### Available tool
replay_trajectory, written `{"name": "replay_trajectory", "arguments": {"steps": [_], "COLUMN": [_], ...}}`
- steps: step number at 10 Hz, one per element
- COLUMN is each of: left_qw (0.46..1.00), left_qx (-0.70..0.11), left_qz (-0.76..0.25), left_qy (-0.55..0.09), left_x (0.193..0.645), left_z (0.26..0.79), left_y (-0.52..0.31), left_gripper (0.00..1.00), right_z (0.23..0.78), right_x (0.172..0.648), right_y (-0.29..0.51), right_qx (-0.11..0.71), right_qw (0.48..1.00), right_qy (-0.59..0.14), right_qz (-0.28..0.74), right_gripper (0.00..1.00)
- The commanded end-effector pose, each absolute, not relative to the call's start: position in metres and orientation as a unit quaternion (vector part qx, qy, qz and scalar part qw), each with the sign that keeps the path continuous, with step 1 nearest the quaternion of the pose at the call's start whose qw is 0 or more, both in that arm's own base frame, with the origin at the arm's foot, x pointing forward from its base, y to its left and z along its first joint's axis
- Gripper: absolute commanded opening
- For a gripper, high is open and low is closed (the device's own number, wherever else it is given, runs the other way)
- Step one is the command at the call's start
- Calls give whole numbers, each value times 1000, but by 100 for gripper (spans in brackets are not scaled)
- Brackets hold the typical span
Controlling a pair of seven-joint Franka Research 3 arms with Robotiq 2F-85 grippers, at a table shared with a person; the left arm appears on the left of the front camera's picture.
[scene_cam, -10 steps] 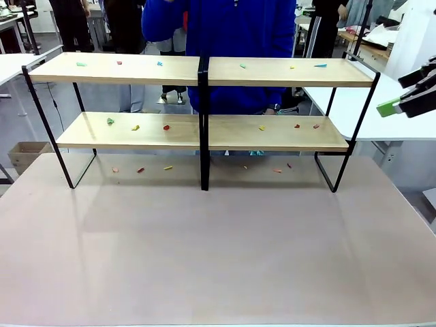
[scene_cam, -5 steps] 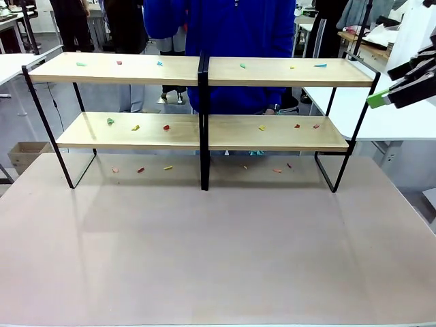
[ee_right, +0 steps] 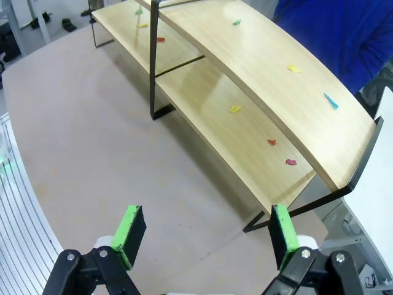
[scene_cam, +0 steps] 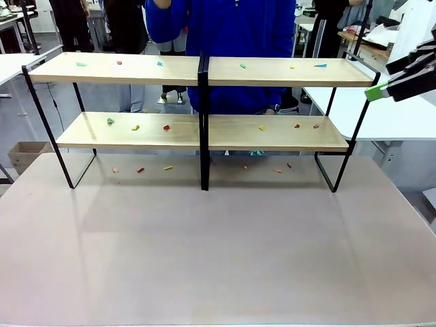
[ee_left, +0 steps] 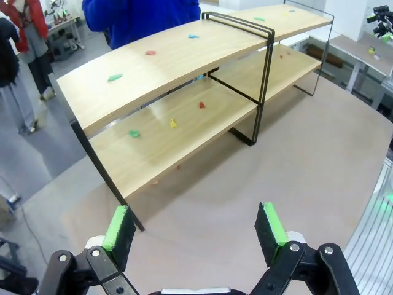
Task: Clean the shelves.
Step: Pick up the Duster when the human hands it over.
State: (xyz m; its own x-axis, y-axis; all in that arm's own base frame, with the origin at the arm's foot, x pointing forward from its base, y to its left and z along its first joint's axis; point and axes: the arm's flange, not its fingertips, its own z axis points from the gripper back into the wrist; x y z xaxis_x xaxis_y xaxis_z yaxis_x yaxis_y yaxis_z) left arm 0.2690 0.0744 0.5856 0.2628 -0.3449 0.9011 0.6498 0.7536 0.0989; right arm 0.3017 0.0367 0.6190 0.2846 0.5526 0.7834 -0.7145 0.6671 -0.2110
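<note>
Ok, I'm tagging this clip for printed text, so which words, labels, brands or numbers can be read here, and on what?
None can be read.
The shelves show no print on boards or frame.
The small coloured scraps lying on them look blank.
The cardboard box on the floor shows no legible label; anything in the background is too small to read.

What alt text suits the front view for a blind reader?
Two-tier wooden shelves stand on a table, small coloured scraps dotting both boards. A person in blue stands behind; the right tool hovers at the right edge.
</note>
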Motion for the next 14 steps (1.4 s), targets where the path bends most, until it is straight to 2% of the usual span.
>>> {"name": "replay_trajectory", "arguments": {"steps": [1,5,11,14], "left_qw": [768,765,763,764], "left_qx": [-146,-146,-148,-148], "left_qz": [-329,-336,-342,-344], "left_qy": [-529,-530,-528,-525], "left_x": [237,237,237,239], "left_z": [539,539,539,540], "left_y": [55,54,51,49], "left_gripper": [100,100,100,100], "right_z": [613,625,633,632], "right_x": [307,294,283,275], "right_y": [35,31,29,25], "right_qx": [113,128,171,182], "right_qw": [777,738,823,838], "right_qy": [-460,-527,-493,-484], "right_qz": [414,402,224,172], "right_gripper": [100,100,100,100]}}
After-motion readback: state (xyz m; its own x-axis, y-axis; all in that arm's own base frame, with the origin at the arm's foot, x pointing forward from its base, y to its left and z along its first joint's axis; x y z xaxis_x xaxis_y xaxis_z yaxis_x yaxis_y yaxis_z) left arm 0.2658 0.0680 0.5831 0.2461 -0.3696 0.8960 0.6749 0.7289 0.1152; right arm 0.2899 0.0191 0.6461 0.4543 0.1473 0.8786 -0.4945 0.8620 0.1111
